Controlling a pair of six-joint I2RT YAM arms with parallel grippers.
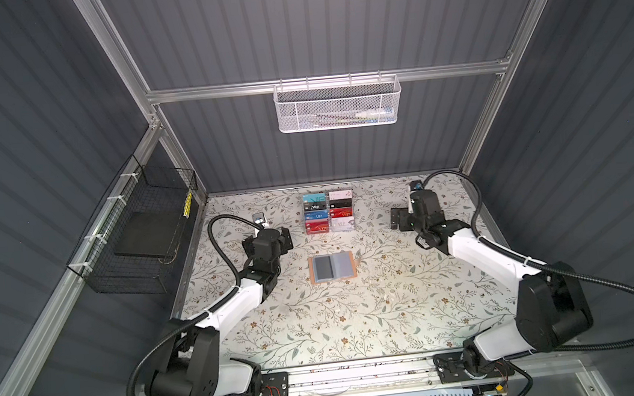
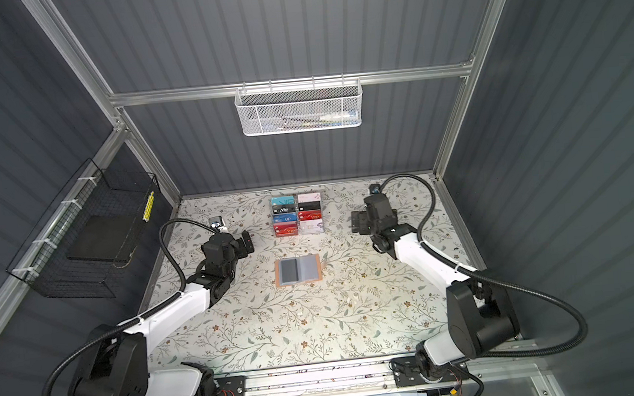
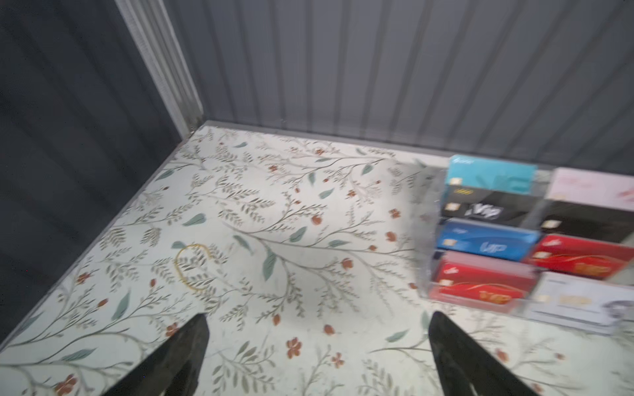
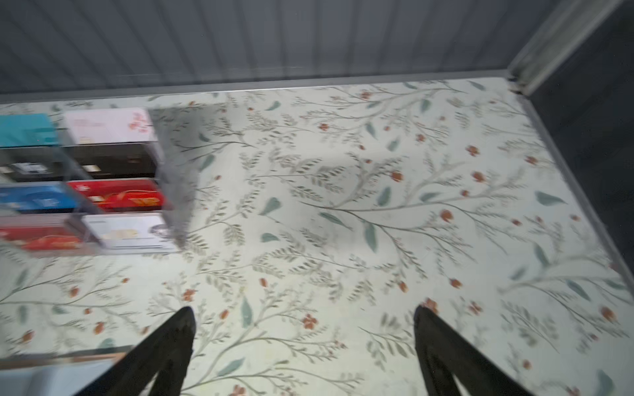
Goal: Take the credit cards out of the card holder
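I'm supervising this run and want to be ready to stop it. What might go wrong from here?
1. The card holder lies loose and flat; tugging the dark card from its sleeve may drag it along.
2. The acrylic rack beyond it holds similar cards, easy to bump or grab by mistake.

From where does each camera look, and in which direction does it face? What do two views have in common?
Both top views: high at the front, looking down on table, open card holder, card rack; left gripper and right gripper show from above.
Left wrist: behind the left gripper, looking forward-down at the table; open jaws show.
Right wrist: behind the right gripper, same way; open jaws show.
Shared: all views show the card rack.
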